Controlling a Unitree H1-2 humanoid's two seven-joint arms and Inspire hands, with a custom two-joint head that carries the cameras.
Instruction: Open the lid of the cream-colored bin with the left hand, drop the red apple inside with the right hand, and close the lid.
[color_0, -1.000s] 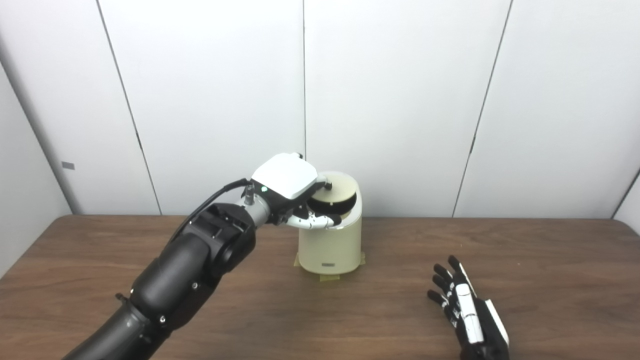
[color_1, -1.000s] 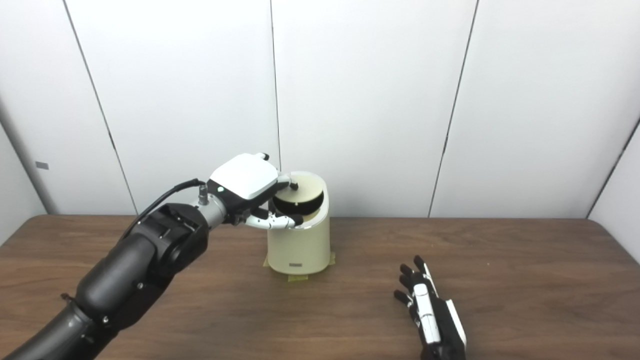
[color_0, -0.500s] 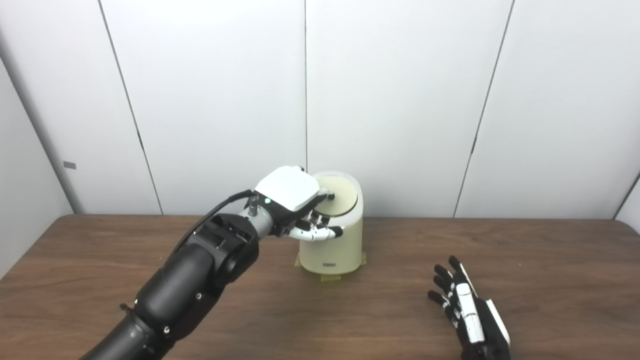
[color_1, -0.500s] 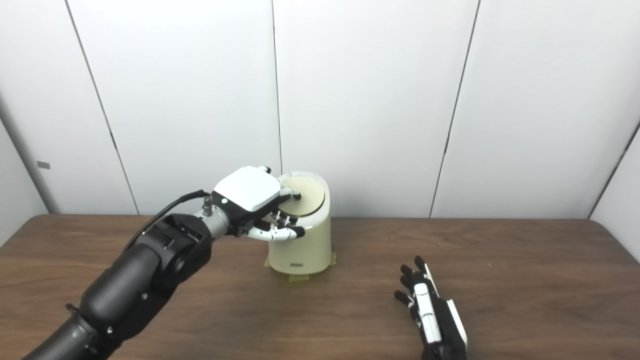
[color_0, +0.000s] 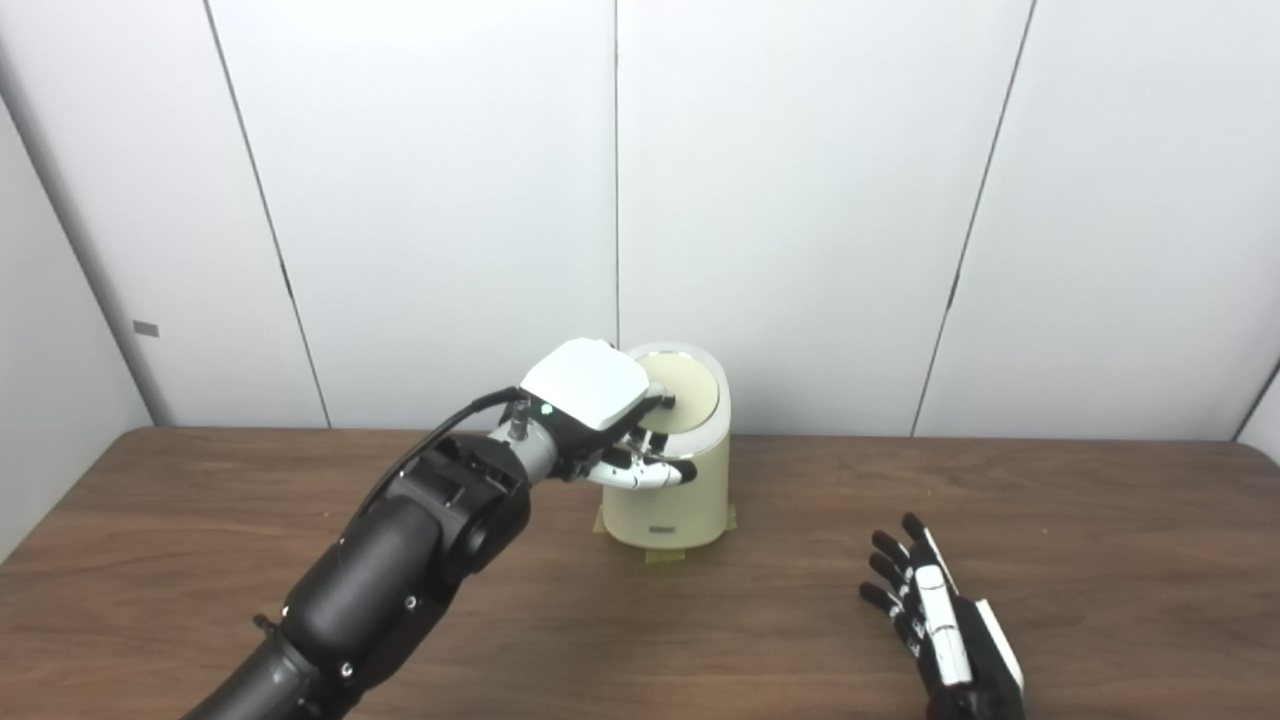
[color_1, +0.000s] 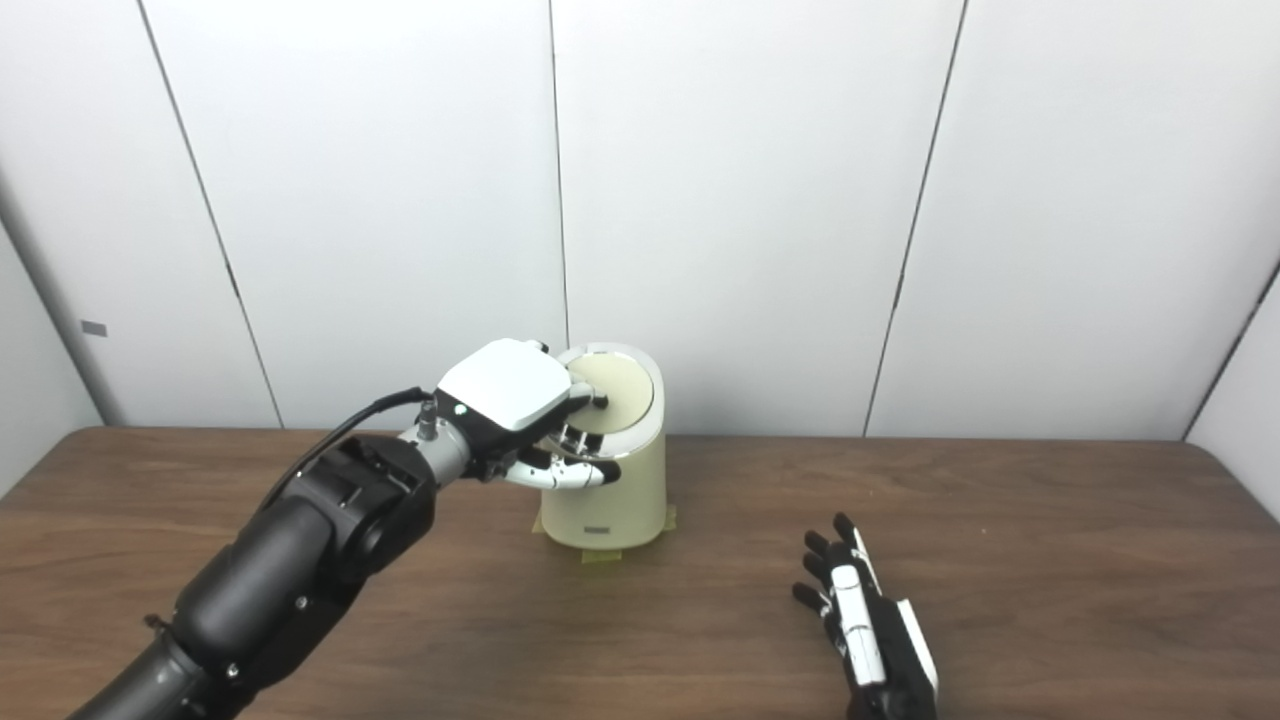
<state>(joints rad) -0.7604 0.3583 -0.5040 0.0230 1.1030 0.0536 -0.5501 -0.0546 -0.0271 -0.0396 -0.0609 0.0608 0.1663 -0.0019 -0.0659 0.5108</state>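
The cream-colored bin (color_0: 668, 500) stands on the brown table near the back wall. Its round lid (color_0: 692, 390) lies flat and closed on top. My left hand (color_0: 600, 400) rests over the lid's left edge, one fingertip on the lid and another finger stretched across the bin's front below the rim, gripping nothing. My right hand (color_0: 940, 625) is held open above the table at the front right, fingers spread, with nothing in it. No red apple shows in either view.
Yellowish tape tabs (color_0: 660, 555) stick out under the bin's base. The wooden table (color_0: 200, 520) runs back to white wall panels right behind the bin. My black left forearm (color_0: 400, 560) crosses the table's left front.
The lid was tilted up with the dark opening showing; it has come down flat. My left hand lowered with it. The right hand has not moved. The camera shifted slightly.
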